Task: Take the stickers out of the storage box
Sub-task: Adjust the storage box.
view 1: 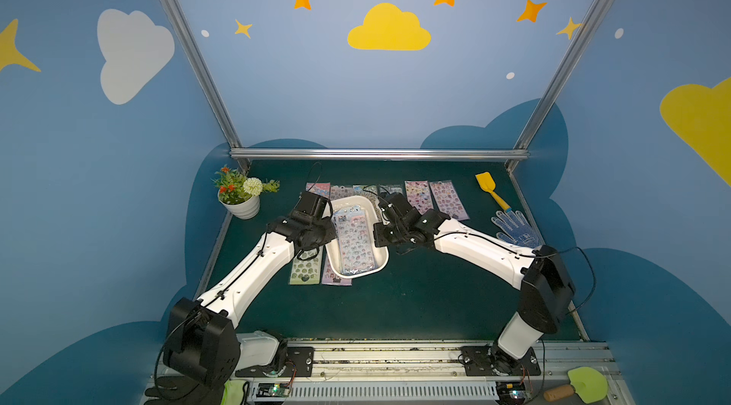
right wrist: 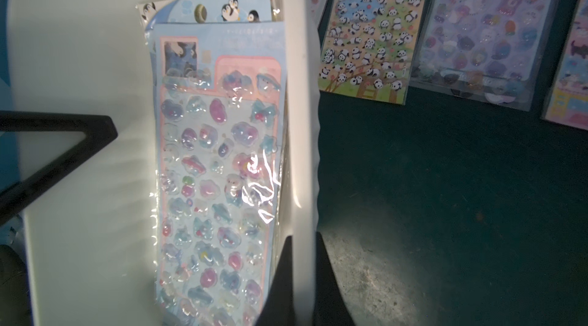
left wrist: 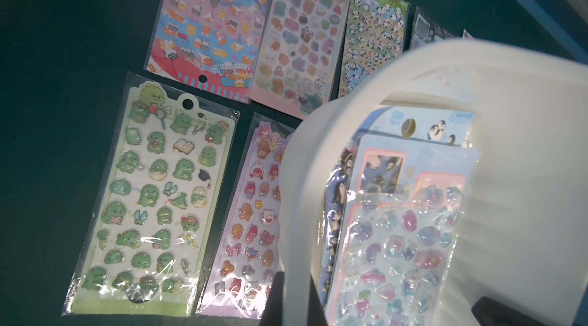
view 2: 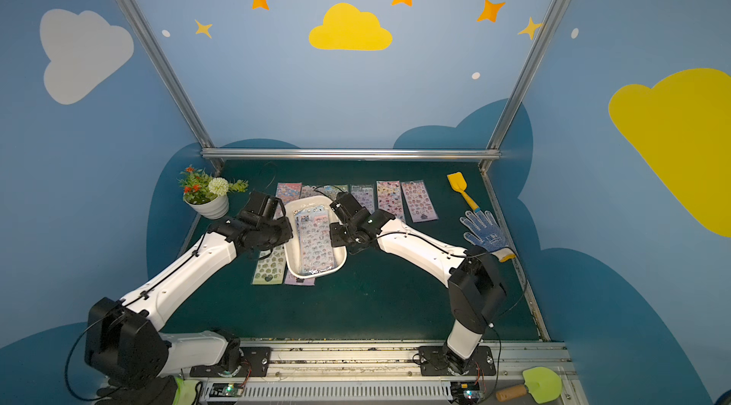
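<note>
The storage box [view 1: 358,200] is held by both long rims: we find the left gripper [view 1: 331,232] closed on one rim and the right gripper [right wrist: 304,280] clamped on the opposite rim. Between the grippers, the stickers [view 1: 353,243] lie stacked inside the box. Outside and beyond each gripper, loose sheets [left wrist: 152,200] lie flat on the green table [view 1: 395,304].

Top views bright, edges bowed; wrist views dim, glare on stickers [right wrist: 254,194], storage box [right wrist: 302,117] blurred
</note>
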